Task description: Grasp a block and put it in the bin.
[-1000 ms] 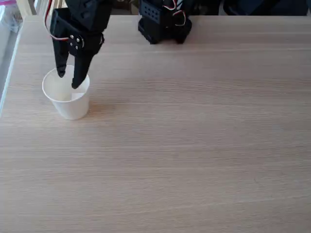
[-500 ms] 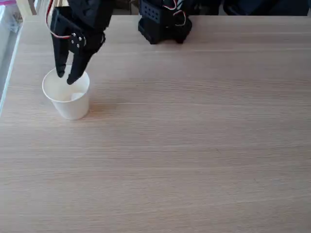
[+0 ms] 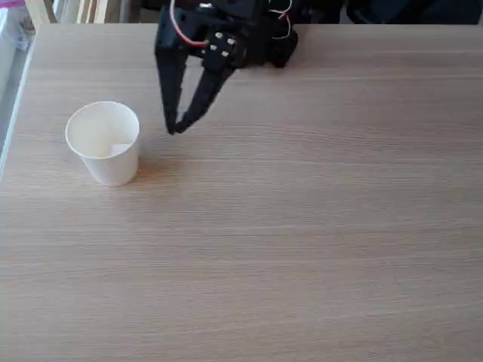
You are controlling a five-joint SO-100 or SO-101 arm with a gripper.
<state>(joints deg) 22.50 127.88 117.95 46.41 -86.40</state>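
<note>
In the fixed view the claw (image 3: 176, 129) hung clenched and empty just right of the bin (image 3: 103, 143) on the bench (image 3: 302, 226), and the block (image 3: 119, 148) looked already inside the bin, so nothing seemed left to grab.
</note>
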